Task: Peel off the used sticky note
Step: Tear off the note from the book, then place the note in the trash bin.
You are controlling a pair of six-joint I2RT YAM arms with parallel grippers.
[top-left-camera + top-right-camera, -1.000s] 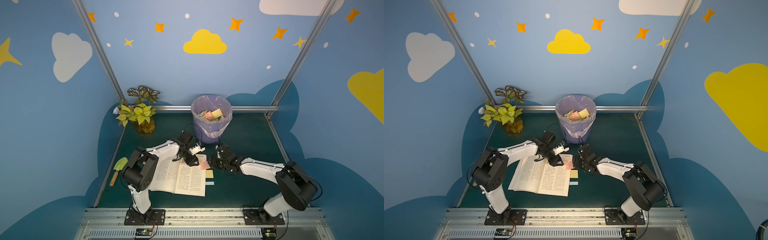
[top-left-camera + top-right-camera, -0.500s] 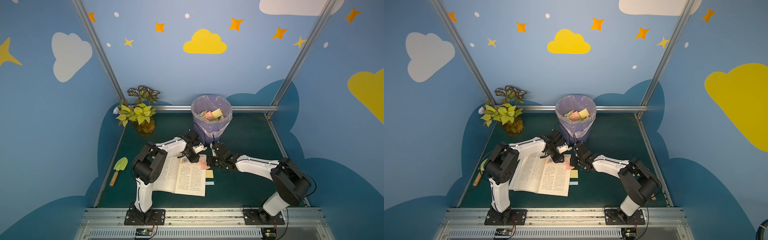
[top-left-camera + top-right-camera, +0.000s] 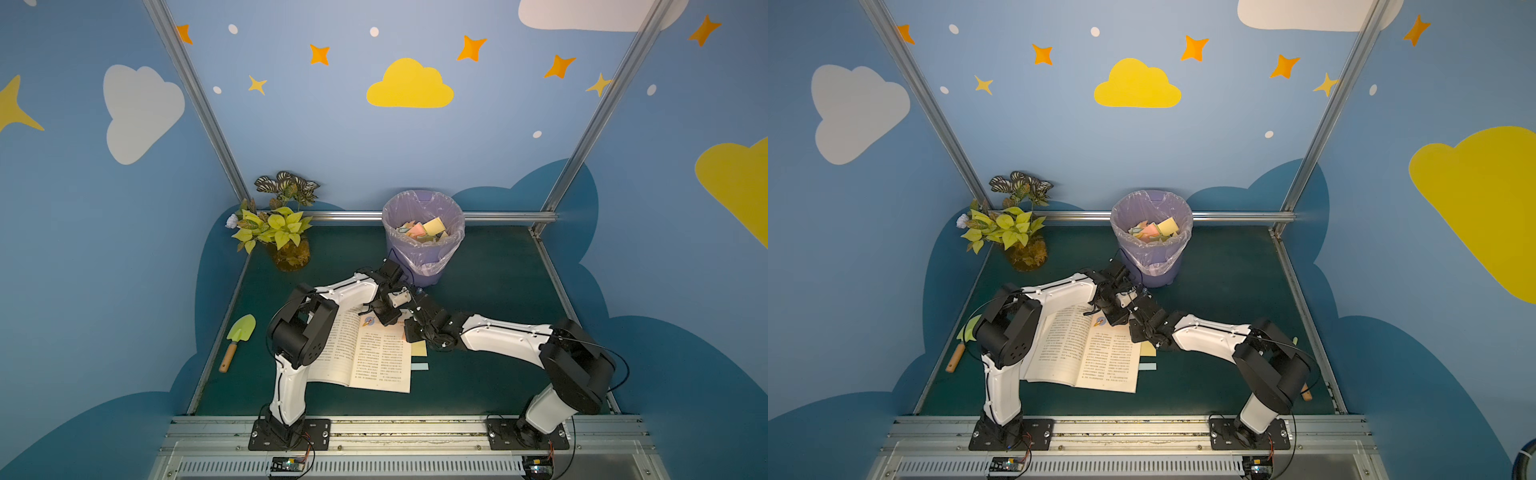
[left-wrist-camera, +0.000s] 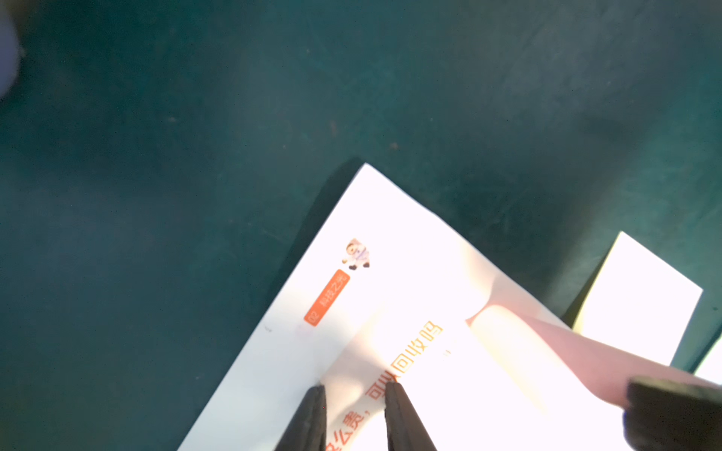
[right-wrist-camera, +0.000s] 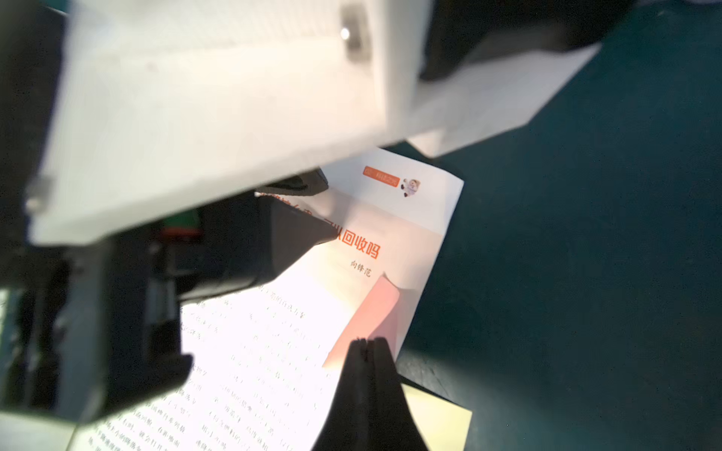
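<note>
Black jaws of the right gripper [image 5: 367, 343] are clamping together on the free edge of the pink sticky note [image 5: 373, 308], which is curling up off a page of the open book [image 5: 269, 343] near its outer margin. The left gripper [image 4: 355, 386], tips slightly apart, is resting on that page's heading

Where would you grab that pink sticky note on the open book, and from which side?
Grip the pink sticky note by its loose end at the outer edge of the page, coming from the table side of the book. Its other end looks stuck down, so only this end lifts. The right gripper is shut on it there, while the left gripper rests on the page.
</note>
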